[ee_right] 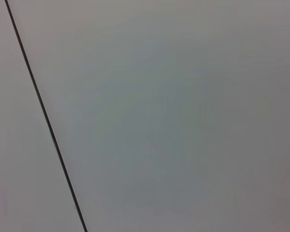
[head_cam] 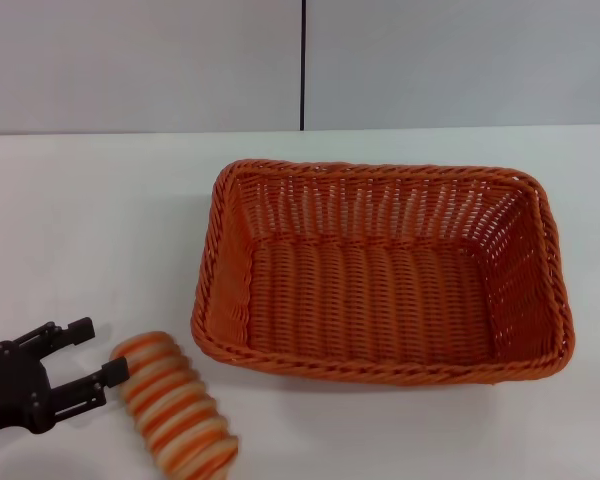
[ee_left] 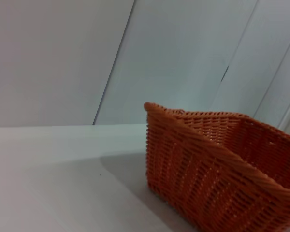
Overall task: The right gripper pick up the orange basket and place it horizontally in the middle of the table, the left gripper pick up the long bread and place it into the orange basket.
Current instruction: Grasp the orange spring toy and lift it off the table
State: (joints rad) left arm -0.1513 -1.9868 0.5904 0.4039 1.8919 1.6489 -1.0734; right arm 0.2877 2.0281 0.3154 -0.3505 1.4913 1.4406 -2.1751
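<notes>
The left hand (head_cam: 98, 352) (fingers spread, empty) sits just beside the long bread (head_cam: 175, 406).

The orange basket (head_cam: 380, 270) sat upright on the counter (head_cam: 90, 220), slightly right of the middle, its long side running left to right. The long bread (head_cam: 175, 405) lay on the counter near the basket's front-left corner (apart from it), with the left tool (head_cam: 92, 352) just to the bread's left.
</notes>
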